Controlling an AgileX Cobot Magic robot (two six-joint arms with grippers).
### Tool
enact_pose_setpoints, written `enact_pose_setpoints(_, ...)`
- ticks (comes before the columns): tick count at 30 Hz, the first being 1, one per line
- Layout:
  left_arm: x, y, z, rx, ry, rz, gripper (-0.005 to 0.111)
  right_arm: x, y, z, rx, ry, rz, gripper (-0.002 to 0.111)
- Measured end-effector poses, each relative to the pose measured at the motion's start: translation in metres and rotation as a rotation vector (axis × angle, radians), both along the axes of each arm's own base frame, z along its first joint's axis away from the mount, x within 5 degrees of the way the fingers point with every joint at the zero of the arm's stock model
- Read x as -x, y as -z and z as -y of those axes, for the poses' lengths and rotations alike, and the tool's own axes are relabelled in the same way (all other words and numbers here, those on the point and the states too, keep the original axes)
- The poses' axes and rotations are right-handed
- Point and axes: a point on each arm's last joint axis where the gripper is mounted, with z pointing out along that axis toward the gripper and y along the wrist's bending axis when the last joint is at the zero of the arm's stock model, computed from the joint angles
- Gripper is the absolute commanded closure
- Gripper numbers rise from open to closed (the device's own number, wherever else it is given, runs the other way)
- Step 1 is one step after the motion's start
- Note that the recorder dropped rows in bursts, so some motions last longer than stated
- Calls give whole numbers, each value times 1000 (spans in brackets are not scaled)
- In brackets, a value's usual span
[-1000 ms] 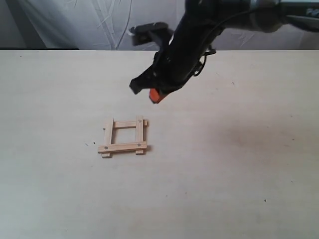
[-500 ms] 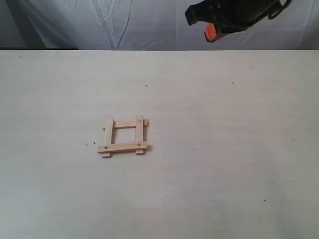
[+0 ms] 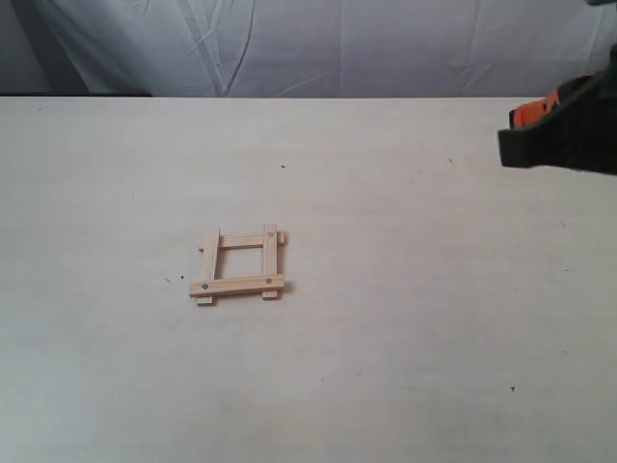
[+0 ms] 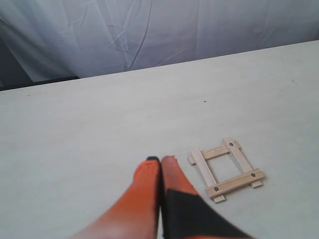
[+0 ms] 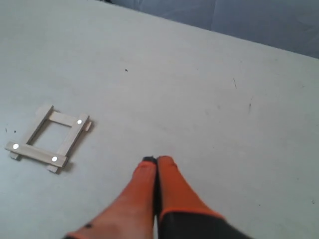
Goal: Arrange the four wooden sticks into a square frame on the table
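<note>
Four sticks (image 3: pixel 236 285) make one frame (image 3: pixel 272 260), two laid across the other two, on one table (image 3: pixel 386 338). Three dark dots (image 3: pixel 269 235) show on the frame: two on its near stick, one at its far right corner. There are two grippers: the right gripper (image 5: pixel 157 161), well right of the frame in the exterior view, and the left gripper (image 4: pixel 160 160), seen only by its own camera. Each has two orange fingers (image 4: pixel 144 189), four in all

Closed tool (image 5: pixel 157 161) apart from square frame (image 5: pixel 36 153)
</note>
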Motion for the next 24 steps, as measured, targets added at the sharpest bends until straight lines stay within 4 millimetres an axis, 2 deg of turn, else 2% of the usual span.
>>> enact_pose_setpoints(4, 0, 0, 0, 0, 0, -2, 107, 37, 7, 17, -65, 12, 118, 109)
enact_pose_setpoints(9, 0, 0, 0, -1, 0, -4, 107, 63, -8, 28, -115, 10, 221, 109)
enact_pose_setpoints(18, 0, 1, 0, -1, 0, -6, 107, 71, -13, 32, -126, 12, 258, 109)
enact_pose_setpoints(24, 0, 1, -1, -17, -5, -5, 107, 79, -14, 47, -125, 107, 328, 109)
